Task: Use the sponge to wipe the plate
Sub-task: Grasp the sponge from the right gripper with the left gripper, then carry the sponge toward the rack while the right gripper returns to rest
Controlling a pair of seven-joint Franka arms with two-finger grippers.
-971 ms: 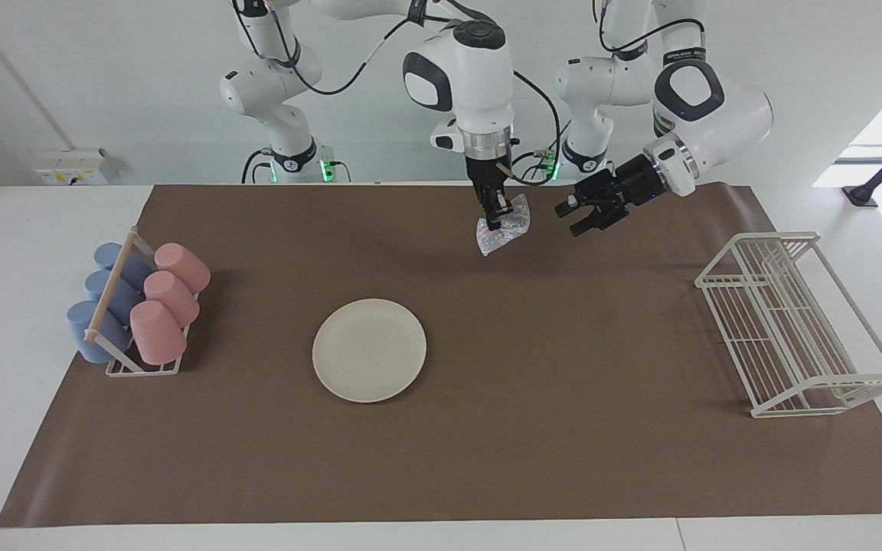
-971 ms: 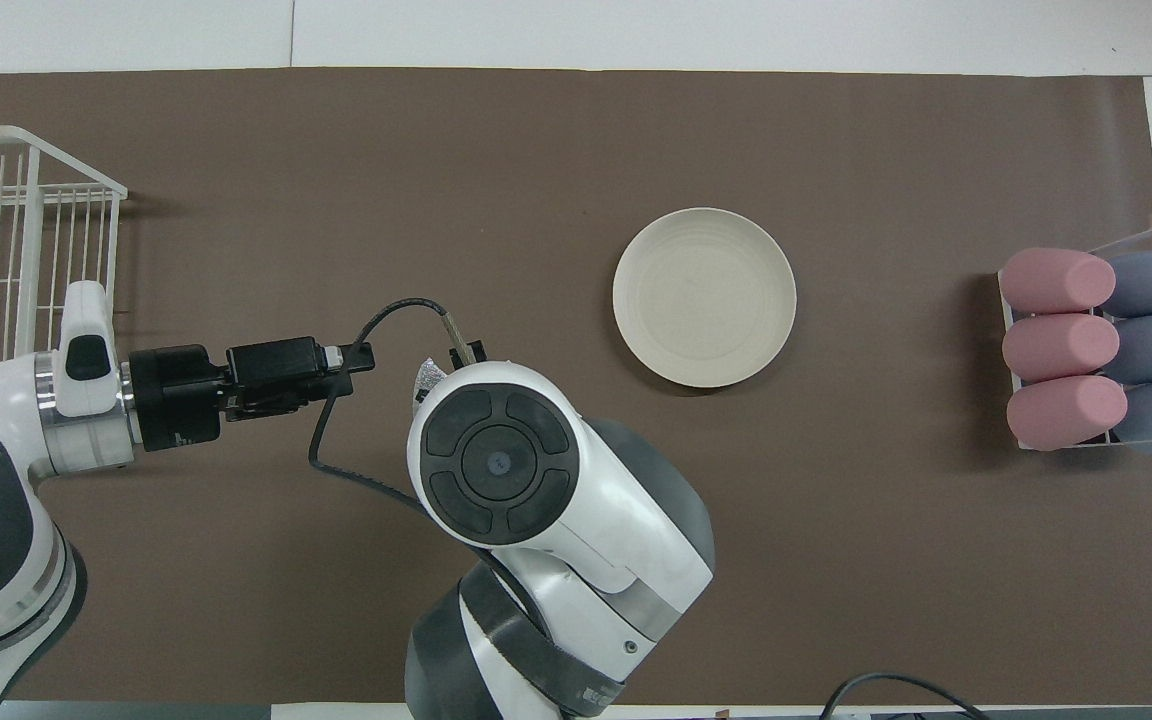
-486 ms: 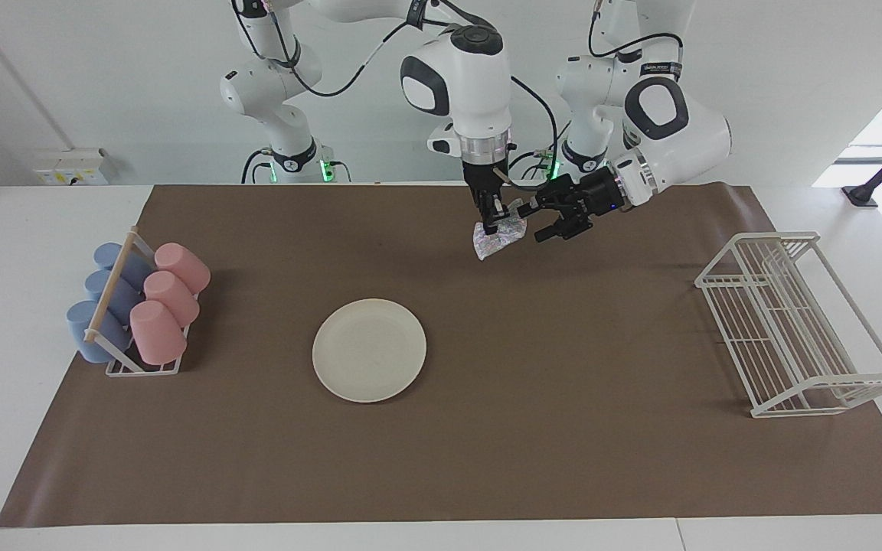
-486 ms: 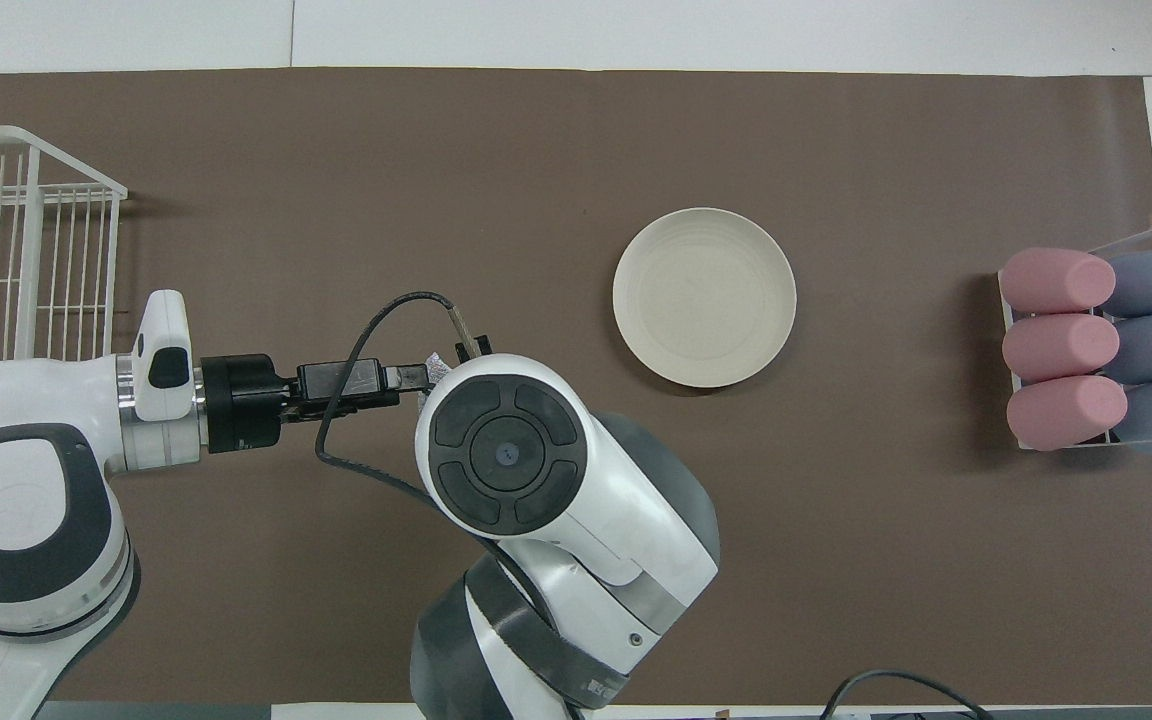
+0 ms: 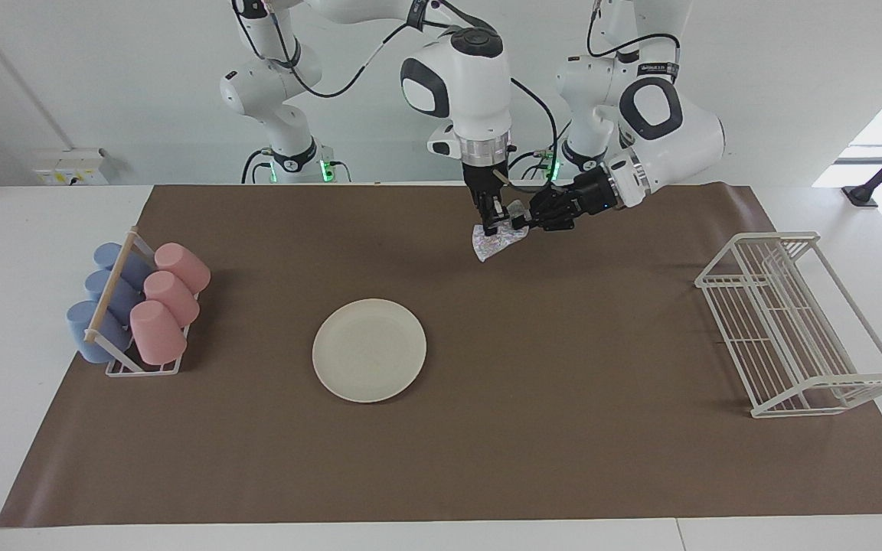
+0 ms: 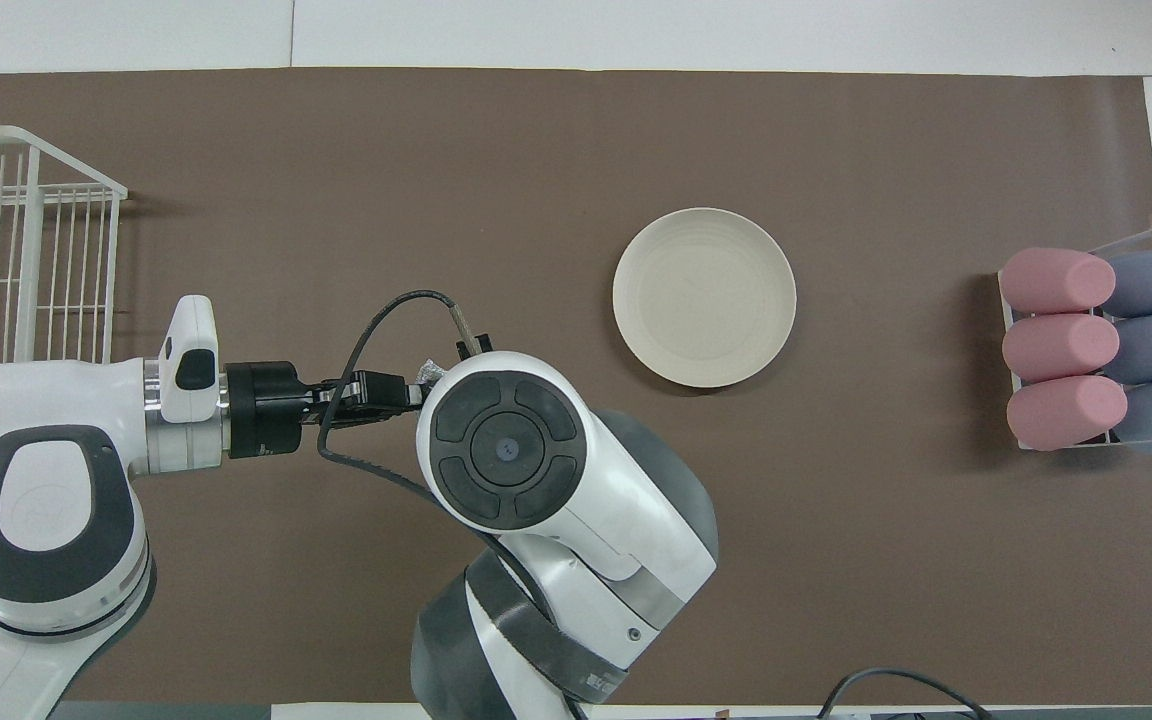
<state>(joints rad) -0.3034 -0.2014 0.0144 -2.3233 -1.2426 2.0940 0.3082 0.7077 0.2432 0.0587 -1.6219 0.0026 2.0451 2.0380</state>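
Note:
The cream-white plate (image 5: 369,350) lies flat on the brown mat, mid-table; it also shows in the overhead view (image 6: 704,297). My right gripper (image 5: 493,223) points straight down, shut on the silvery sponge (image 5: 498,239), and holds it in the air over the mat near the robots' edge. My left gripper (image 5: 525,221) reaches in sideways and its tip is at the sponge's upper part. In the overhead view only a sliver of the sponge (image 6: 426,372) shows between the left gripper (image 6: 402,388) and the right arm's wrist, which hides the right gripper.
A rack of pink and blue cups (image 5: 138,310) stands at the right arm's end of the table. A white wire dish rack (image 5: 793,321) stands at the left arm's end. The brown mat (image 5: 563,428) covers most of the table.
My left gripper has swung in toward the held sponge and now reaches it. The right gripper with the sponge has barely moved. The plate has not moved.

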